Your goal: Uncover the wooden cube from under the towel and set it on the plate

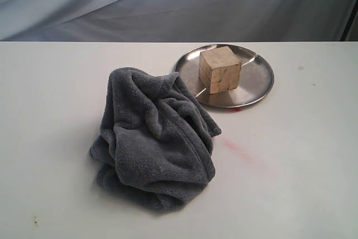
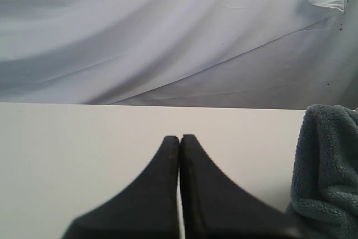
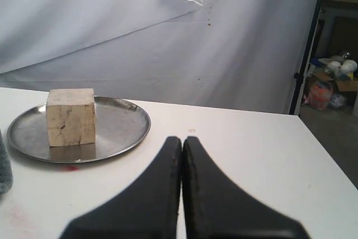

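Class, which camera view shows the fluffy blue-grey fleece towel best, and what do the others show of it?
The exterior view: the whole crumpled fluffy blue-grey fleece towel is visible. The left wrist view shows only one fleecy edge; the right wrist view catches just a dark sliver.

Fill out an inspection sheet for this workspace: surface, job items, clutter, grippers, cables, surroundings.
Surface: white table, with a faint red smear beside the towel.
Job's things: wooden cube sits on the plate; towel lies crumpled beside the plate, its edge at the rim.
Clutter: nothing seen.
Grippers: left gripper shut, empty; right gripper shut, empty; neither touches the job's things.
Cables: nothing seen.
Surroundings: pale backdrop cloth behind the table; stored oddments beyond the cloth in the right wrist view.
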